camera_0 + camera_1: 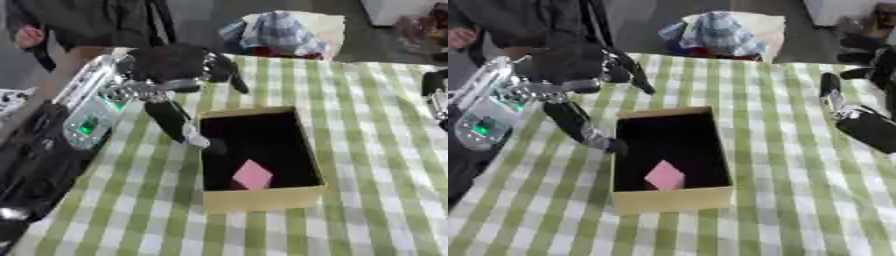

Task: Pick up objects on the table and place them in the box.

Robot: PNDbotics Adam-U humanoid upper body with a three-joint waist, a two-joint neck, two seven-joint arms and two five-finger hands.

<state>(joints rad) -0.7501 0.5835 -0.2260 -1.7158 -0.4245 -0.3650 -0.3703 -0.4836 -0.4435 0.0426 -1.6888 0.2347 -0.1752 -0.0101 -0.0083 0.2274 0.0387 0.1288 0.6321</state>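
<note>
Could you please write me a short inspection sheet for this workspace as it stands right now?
Surface: table under a green and white checked cloth.
Job's things: open box with tan walls and a dark inside; a pink piece lies in it near the front wall.
Clutter: nothing seen loose on the cloth.
Hands: left hand hangs over the far left of the table, fingers bent, one reaching down to the box's left rim, holding nothing. Right hand shows at the right edge; its fingers cannot be made out.
Cables: nothing seen.
Surroundings: a bundle of checked fabric beyond the far edge.
</note>
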